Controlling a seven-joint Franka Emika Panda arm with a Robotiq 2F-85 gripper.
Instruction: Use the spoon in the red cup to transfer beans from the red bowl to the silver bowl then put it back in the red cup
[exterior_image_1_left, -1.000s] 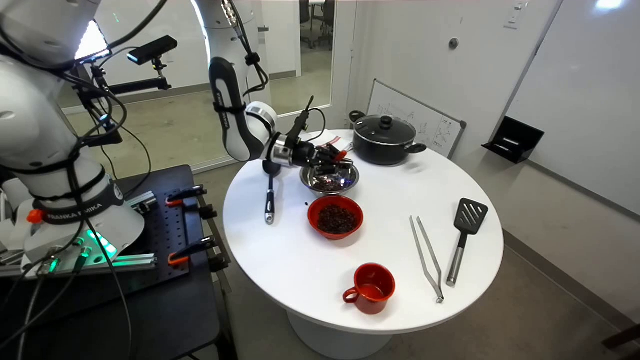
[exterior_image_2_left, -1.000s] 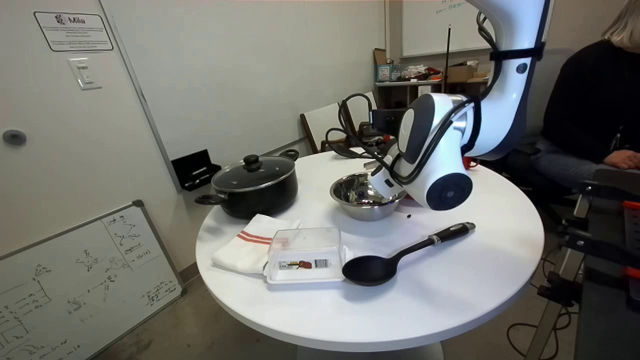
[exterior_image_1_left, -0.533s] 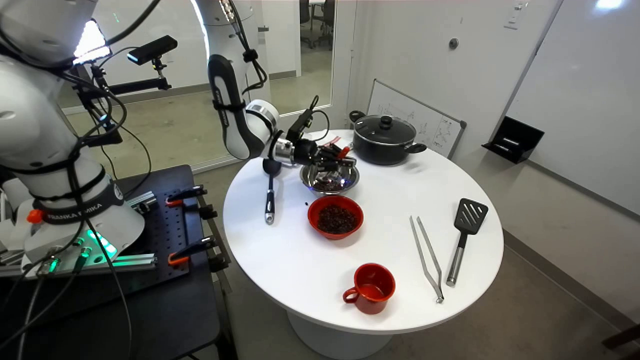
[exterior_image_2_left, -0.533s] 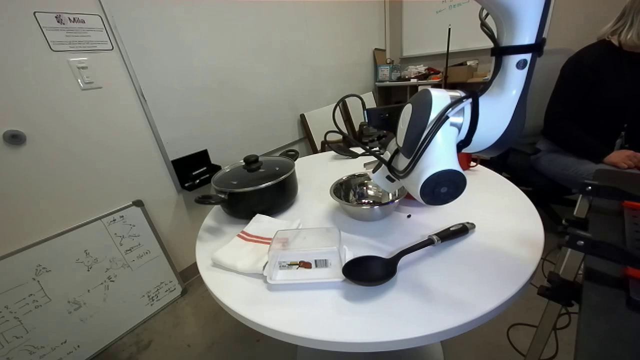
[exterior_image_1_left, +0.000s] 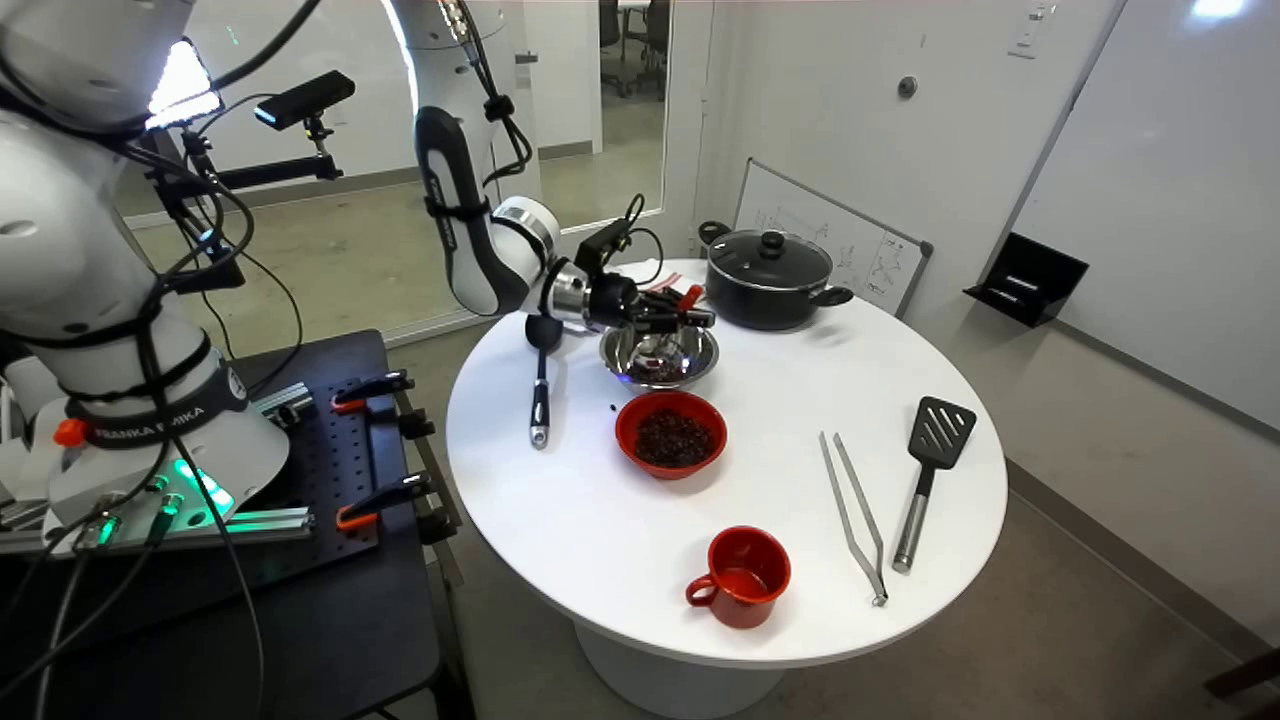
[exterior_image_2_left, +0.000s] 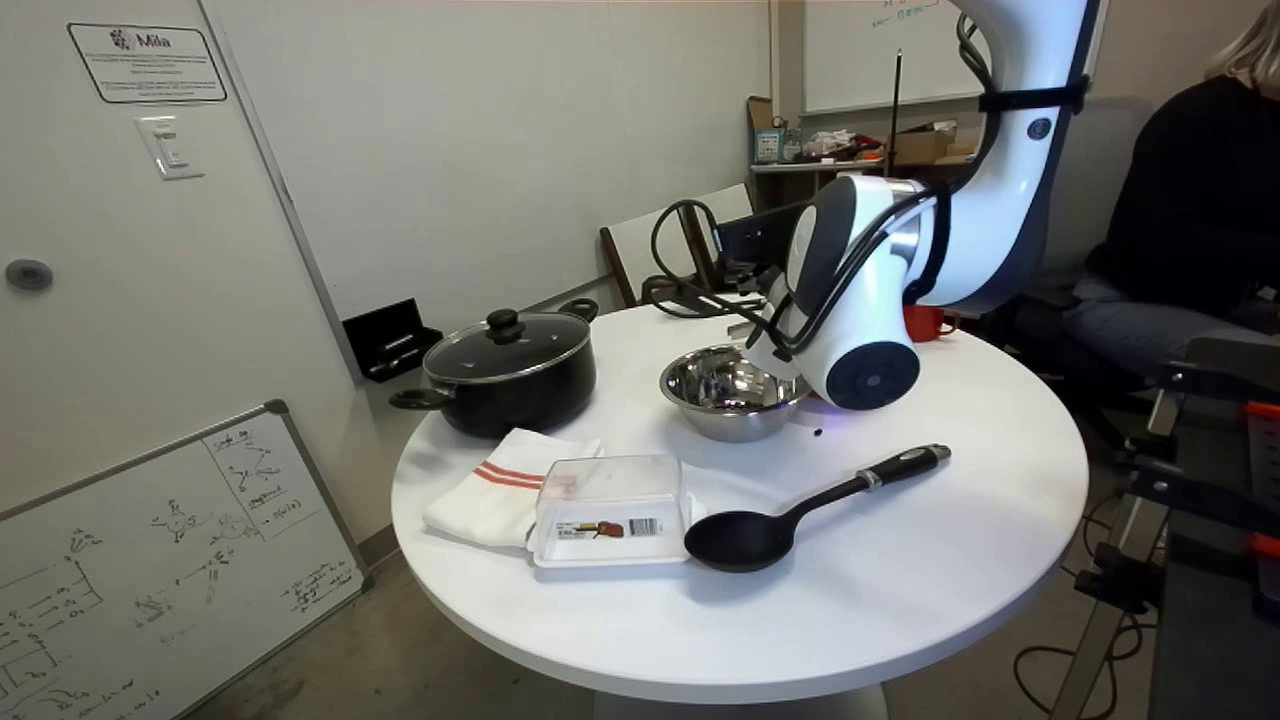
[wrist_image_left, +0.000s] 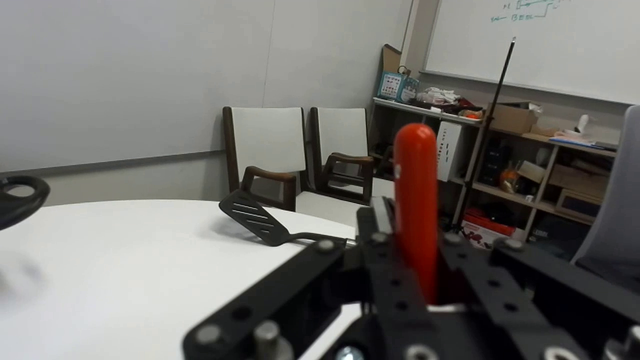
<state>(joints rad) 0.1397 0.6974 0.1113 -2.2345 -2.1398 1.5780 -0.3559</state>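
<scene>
My gripper (exterior_image_1_left: 702, 319) is shut on the red handle of the spoon (wrist_image_left: 416, 200), which sticks up between its fingers in the wrist view. The spoon's lower end is hidden. Beneath the gripper stands the silver bowl (exterior_image_1_left: 708, 362), with a dark patch at its bottom that looks like beans among reflections. Beside it, the red bowl (exterior_image_1_left: 627, 440) holds a heap of dark beans (exterior_image_1_left: 673, 438); the arm mostly covers this bowl in an exterior view. The red cup (exterior_image_1_left: 742, 590) stands upright near the table edge, with nothing sticking out of it.
A black lidded pot (exterior_image_1_left: 768, 275) stands close beyond the gripper. A large black spoon (exterior_image_2_left: 742, 540), a clear plastic box (exterior_image_2_left: 610, 510) and a striped towel (exterior_image_2_left: 490, 500) lie on the table. Tongs (exterior_image_1_left: 850, 510) and a slotted spatula (exterior_image_1_left: 938, 440) lie farther off. A stray dark speck (exterior_image_2_left: 817, 432) lies near the bowls.
The gripper has risen slightly and shifted a little toward the pot, still over the silver bowl and still gripping the red handle. The bowls and cup stay where they were.
</scene>
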